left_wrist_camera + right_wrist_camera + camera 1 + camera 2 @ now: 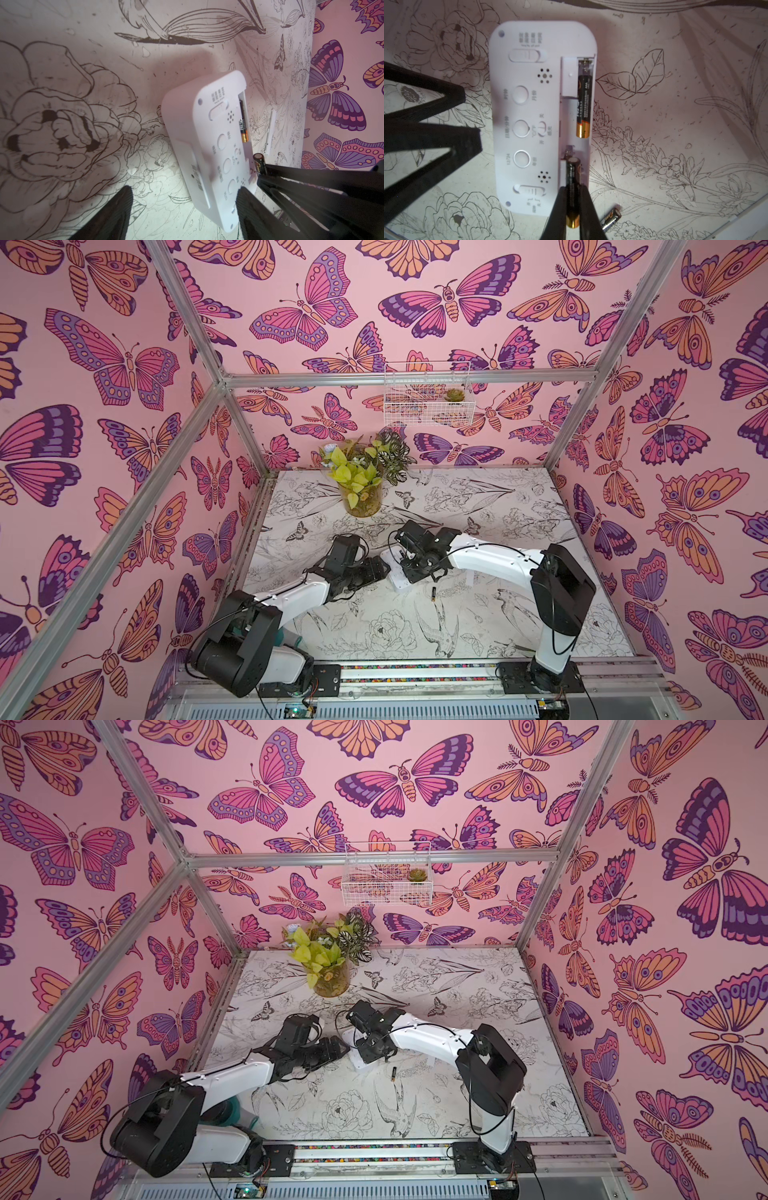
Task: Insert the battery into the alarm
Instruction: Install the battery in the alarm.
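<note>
Right gripper [573, 191] clamps a battery [572, 168] above alarm [502, 104] on floral table [675, 104], butterfly walls [374, 302] around; left gripper [185, 189] agape.

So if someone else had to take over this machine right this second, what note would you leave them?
Left claw: open, holding nothing, beside the alarm.
Right claw: shut on the held battery, whose tip is at the empty bay of the slot.
Alarm: lying back-up on the table, with its battery slot uncovered.
Done: the seated battery already lies in the slot.
Left to do: seat the held battery. A loose battery lies on the table close by.
</note>
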You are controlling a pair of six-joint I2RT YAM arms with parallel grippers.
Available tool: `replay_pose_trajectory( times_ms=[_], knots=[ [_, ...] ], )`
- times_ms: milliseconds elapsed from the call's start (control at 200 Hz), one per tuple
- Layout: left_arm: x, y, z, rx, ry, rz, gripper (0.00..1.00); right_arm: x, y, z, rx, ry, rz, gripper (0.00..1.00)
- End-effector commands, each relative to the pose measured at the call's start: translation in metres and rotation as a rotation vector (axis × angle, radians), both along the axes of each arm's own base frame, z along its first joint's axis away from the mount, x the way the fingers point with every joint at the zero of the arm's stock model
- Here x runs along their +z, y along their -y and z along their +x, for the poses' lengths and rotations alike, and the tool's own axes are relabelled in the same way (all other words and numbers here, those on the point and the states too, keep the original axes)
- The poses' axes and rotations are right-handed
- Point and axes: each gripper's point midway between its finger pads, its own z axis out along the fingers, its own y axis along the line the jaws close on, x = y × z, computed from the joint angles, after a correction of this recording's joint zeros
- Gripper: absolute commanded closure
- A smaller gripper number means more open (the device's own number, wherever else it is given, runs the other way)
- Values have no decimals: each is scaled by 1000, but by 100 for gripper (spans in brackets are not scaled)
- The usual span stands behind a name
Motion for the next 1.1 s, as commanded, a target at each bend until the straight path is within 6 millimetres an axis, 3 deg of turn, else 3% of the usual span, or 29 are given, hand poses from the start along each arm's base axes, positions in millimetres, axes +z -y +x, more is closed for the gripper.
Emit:
replay_pose_trajectory(
  times_ms=[0,1091],
  knots=[
    [5,1,4,-7,26,-5,19,0,6,3,-9,-2,-40,92],
    [6,0,7,7,29,1,20,-4,3,4,-36,-24,-46,83]
  ],
)
